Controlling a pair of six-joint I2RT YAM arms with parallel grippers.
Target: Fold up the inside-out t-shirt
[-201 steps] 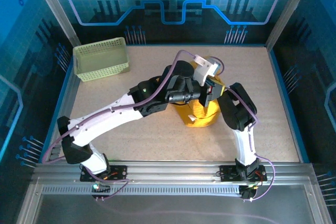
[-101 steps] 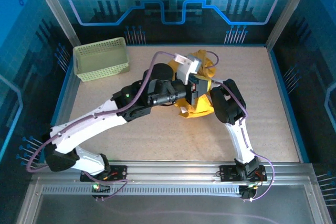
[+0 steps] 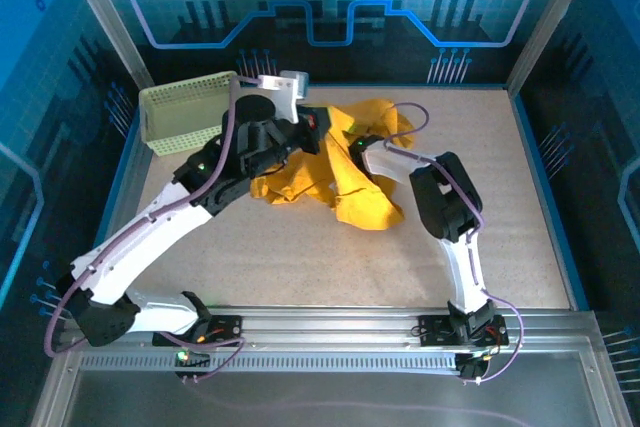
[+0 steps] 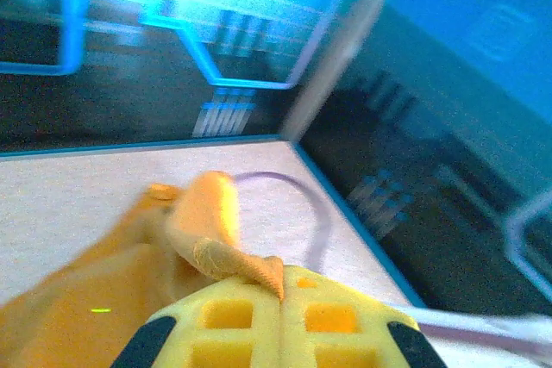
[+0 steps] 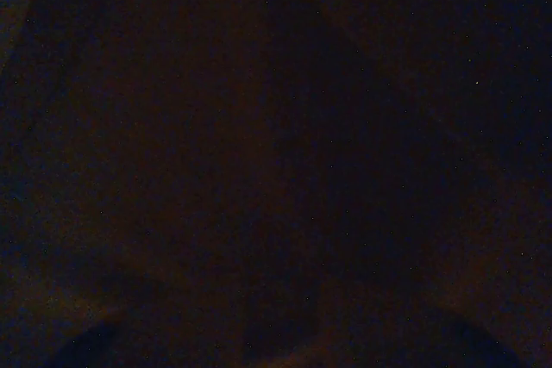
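The mustard-yellow t-shirt lies crumpled and stretched across the middle of the table. My left gripper sits at the shirt's back left part. In the left wrist view its yellow fingers are pressed together, and a rolled fold of the t-shirt is pinched at the tips of the left gripper. My right gripper pushes into the cloth from the right, its fingers hidden under the fabric. The right wrist view is almost black, so its jaws cannot be read.
A pale green lattice basket stands at the back left, close behind the left arm's wrist. A purple cable loops over the shirt's back edge. Blue-edged walls bound the table; bare tabletop lies in front of the shirt.
The left gripper has swung left and toward the back with the cloth, drawing the bunched lump out into a wider spread. The right gripper has barely moved and is still at the shirt.
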